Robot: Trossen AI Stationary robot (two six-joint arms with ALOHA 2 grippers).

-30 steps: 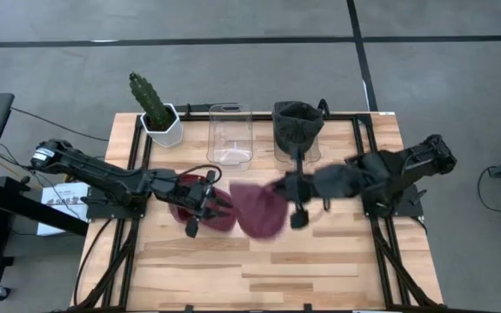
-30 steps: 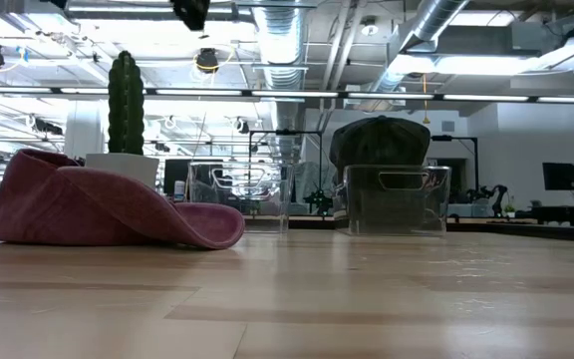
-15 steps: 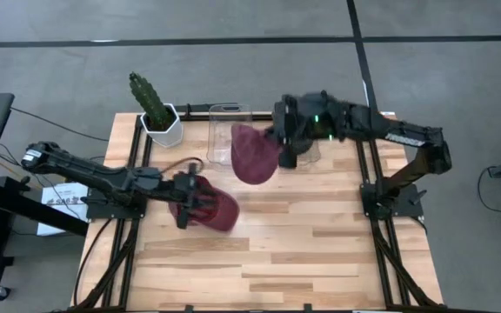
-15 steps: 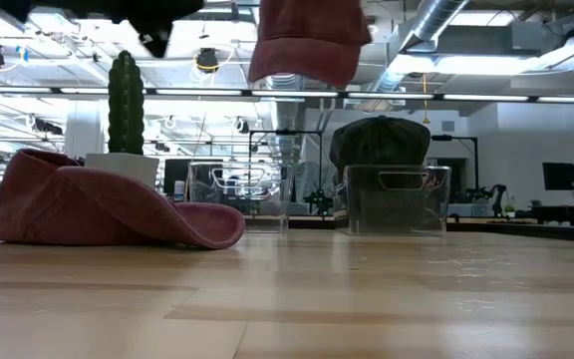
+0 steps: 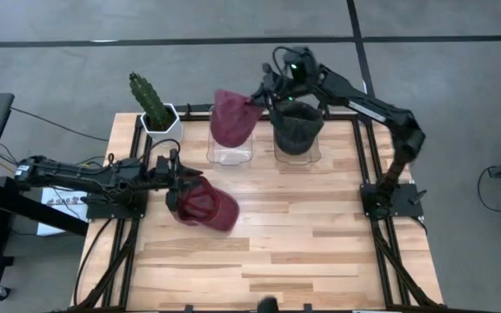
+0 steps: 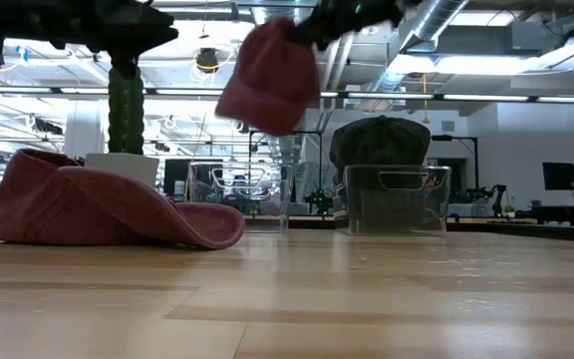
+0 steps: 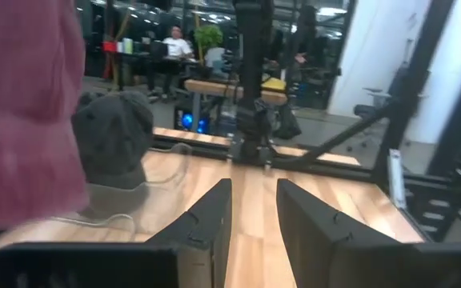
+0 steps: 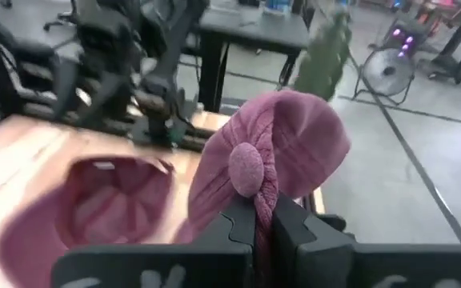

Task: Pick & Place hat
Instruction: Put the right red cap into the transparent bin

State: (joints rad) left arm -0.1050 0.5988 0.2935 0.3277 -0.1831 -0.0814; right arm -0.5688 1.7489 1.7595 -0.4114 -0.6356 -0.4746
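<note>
Right gripper [image 5: 263, 94] clenched on a maroon hat [image 5: 230, 118] — high over the bench's [image 5: 320, 243] far edge; left gripper [image 5: 174, 178] released.

My arms are dark, jointed, slim tubes on black bases. Black cable loops near my left gripper [image 5: 174, 181]. Green light glows by my right gripper [image 5: 255, 94]. Fingers [image 7: 206, 220] matte black, wedge-shaped.

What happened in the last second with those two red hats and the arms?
The right gripper, shut on one maroon hat, carried it from over the table's middle back to above the clear bin. The left gripper drew back a little from the second maroon hat, which stayed on the table. The cactus and the dark hat in the other bin did not move.
</note>
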